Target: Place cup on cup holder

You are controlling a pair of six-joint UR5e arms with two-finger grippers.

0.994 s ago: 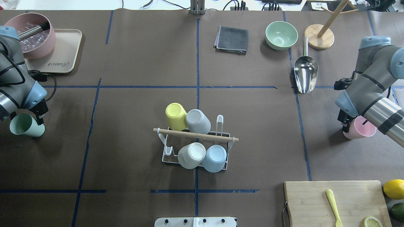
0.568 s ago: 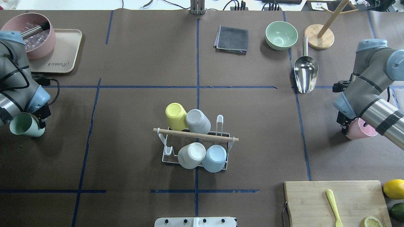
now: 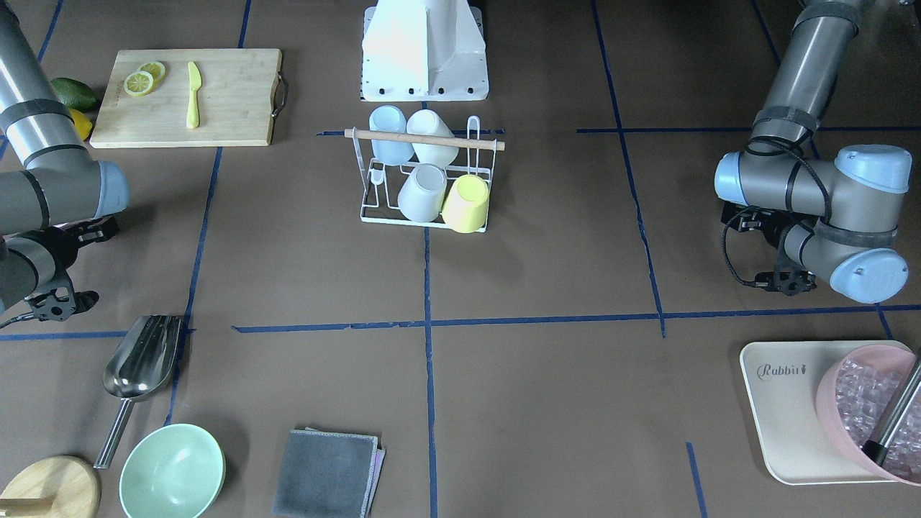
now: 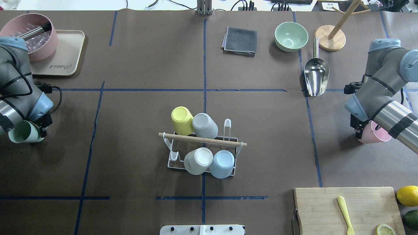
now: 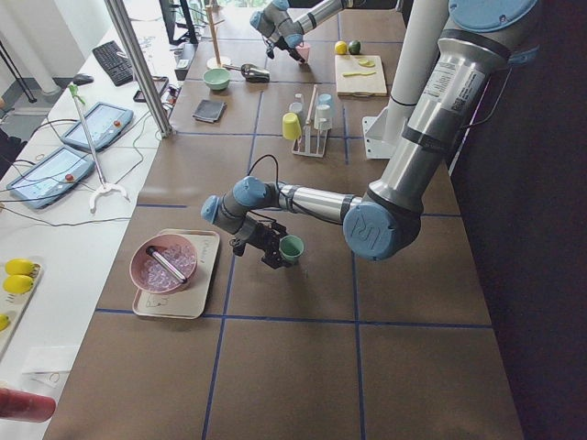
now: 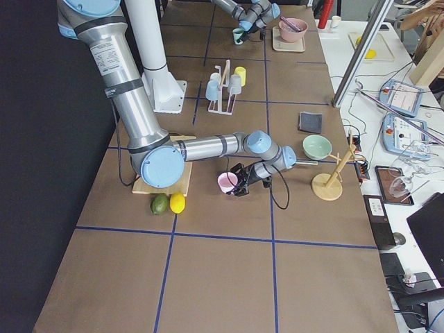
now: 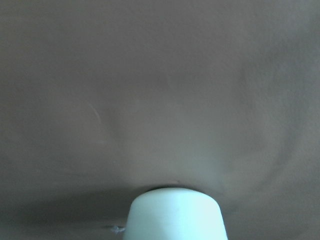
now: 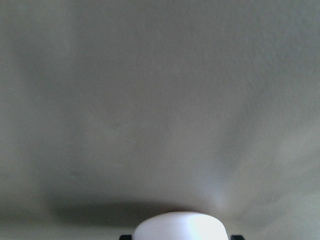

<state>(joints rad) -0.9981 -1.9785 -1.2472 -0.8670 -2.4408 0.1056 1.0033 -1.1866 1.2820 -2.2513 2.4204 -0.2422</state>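
Note:
The white wire cup holder (image 4: 202, 140) with its wooden rod stands mid-table and also shows in the front view (image 3: 424, 138). It carries a yellow cup (image 4: 181, 120), a grey cup (image 4: 205, 125), a cream cup (image 4: 198, 160) and a light blue cup (image 4: 222, 163), all upside down. One prong at its front left and one at its back right are bare. My left gripper (image 4: 40, 128) is still open around a green cup (image 4: 22, 132) far left, on the table (image 5: 292, 247). My right gripper (image 4: 359, 130) is shut on a pink cup (image 4: 376, 133) far right (image 6: 227, 182).
A pink bowl of ice (image 4: 32, 36) sits on a beige tray (image 4: 67, 54) at the back left. A grey cloth (image 4: 240, 40), a green bowl (image 4: 291, 36), a metal scoop (image 4: 316, 75) and a wooden mug tree (image 4: 330, 37) lie at the back right. A cutting board (image 4: 326, 209) is front right.
My left wrist has moved and shifted the green cup slightly left. My right arm has shifted the pink cup slightly right. The rack and its cups have not moved.

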